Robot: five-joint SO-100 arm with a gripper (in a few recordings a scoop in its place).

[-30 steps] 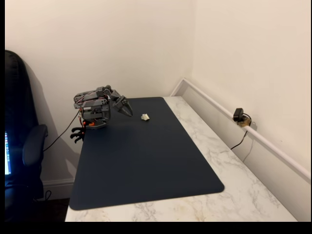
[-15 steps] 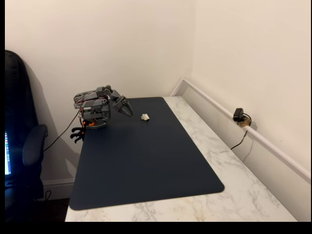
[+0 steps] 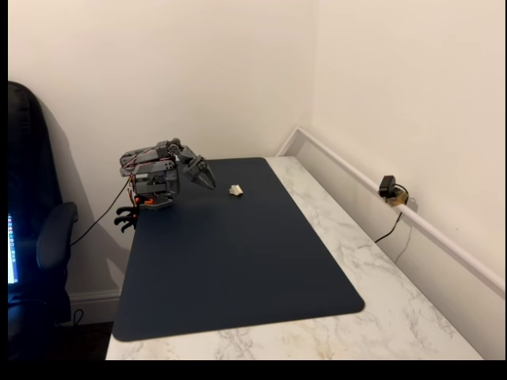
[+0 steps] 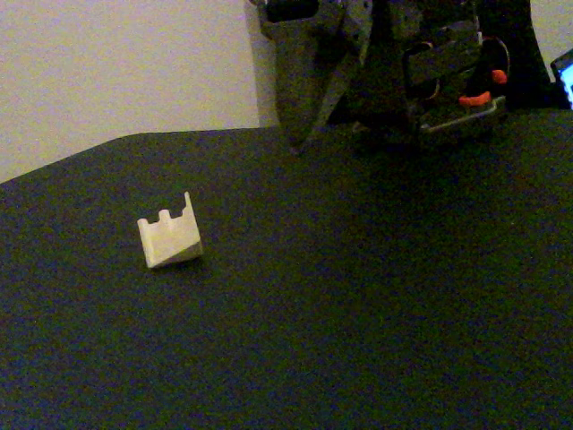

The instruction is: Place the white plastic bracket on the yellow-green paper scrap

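Dark mat is spread over marble table. Arm is folded low at mat's far left corner, gripper pointed down, fingers together, nothing held. White plastic bracket is seen on mat, near gripper, untouched.

The white plastic bracket was a small off-white wedge with a sloped face and a notched, ridged upper edge. It rested alone on the dark mat, tilted a little, with bare mat on all sides. In a fixed view the bracket showed as a pale speck near the mat's far edge. No yellow-green paper could be made out.
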